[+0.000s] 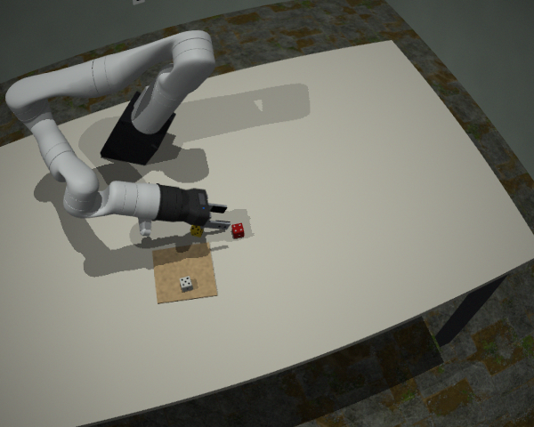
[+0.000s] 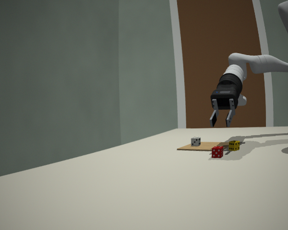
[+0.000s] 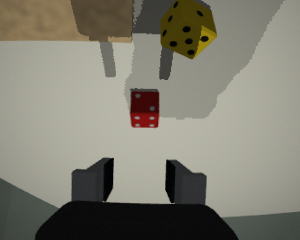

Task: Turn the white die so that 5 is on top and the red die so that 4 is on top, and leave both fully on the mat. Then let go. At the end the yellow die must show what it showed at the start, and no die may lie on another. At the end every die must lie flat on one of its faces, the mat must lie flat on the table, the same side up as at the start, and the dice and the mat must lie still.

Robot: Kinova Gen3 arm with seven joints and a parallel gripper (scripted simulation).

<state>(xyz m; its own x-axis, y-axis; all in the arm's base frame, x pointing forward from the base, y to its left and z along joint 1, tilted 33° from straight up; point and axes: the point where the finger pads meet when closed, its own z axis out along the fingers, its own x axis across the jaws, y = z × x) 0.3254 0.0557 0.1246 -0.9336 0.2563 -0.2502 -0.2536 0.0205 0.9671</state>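
The white die [image 1: 185, 283] [image 2: 195, 142] lies flat on the tan mat [image 1: 165, 292] [image 2: 203, 148] [image 3: 30, 22] with 5 on top; it is outside the wrist view. The red die [image 1: 238, 229] [image 2: 217, 152] [image 3: 144, 107] lies flat on the table, off the mat, with 4 on top and 5 facing the exterior camera. The yellow die [image 1: 196, 230] [image 2: 234, 145] [image 3: 186, 31] sits on the table just off the mat's edge; its top number is hard to tell. My gripper [image 1: 228, 216] [image 2: 220, 123] [image 3: 139, 174] is open and empty, tilted, above the table and short of the red die.
The arm's black base [image 1: 129, 142] stands at the back of the table [image 1: 350, 183]. The yellow die is near the red die, under the gripper side of the arm in the top view. The arm's shadow falls over part of the mat and around the yellow die.
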